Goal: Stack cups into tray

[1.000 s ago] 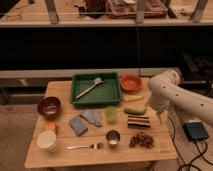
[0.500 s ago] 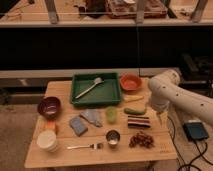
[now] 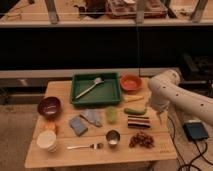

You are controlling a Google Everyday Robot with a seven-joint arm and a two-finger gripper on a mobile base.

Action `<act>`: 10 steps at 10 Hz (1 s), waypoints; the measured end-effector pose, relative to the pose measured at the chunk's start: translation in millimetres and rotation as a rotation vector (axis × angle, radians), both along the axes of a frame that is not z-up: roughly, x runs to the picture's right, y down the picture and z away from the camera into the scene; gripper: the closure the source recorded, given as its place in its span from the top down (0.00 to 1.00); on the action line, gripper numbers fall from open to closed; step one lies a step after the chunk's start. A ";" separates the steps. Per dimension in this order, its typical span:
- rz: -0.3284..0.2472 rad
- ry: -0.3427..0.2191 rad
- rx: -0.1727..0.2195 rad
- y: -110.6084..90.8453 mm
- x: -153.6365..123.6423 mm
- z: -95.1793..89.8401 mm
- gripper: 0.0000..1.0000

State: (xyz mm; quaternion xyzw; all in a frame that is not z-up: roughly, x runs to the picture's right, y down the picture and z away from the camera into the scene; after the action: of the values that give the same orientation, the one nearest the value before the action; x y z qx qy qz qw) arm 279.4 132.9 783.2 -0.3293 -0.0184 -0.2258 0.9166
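Wooden table (image 3: 60, 92) mid-frame holds the green tray (image 3: 110, 92) at upper centre, with the pale green cup (image 3: 111, 115), steel cup (image 3: 113, 137) and cream cup (image 3: 46, 141) below it, all unmoved, and the gripper (image 3: 160, 118) unchanged, well right of the cups, fingers spread, empty.

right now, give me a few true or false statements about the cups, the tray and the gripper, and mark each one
1. A cup already sits in the tray. False: it holds only a white utensil. The green cup, steel cup and cream cup stand on the table.
2. The steel cup stands just right of the fork. True.
3. The gripper is shut on the green cup. False: it hangs open and empty at the table's right side.
4. The orange bowl sits right of the tray. True.
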 end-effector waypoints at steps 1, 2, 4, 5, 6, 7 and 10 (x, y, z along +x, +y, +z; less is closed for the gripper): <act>0.000 0.000 0.000 0.0 0.0 0.0 0.74; 0.000 0.000 0.000 -0.1 0.0 0.0 0.74; 0.000 0.000 0.000 0.0 0.0 0.0 0.74; 0.000 -0.001 0.000 -0.2 0.1 0.0 0.74; -0.002 -0.004 0.001 -0.6 0.3 -0.2 0.74; -0.009 -0.044 0.012 -4.6 -2.7 1.3 0.74; -0.039 -0.208 0.044 -16.0 -39.7 6.0 0.74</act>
State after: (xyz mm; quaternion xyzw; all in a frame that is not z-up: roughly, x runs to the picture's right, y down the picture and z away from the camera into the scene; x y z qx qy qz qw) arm 239.6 116.8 789.2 -0.2842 -0.1021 -0.2768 0.9122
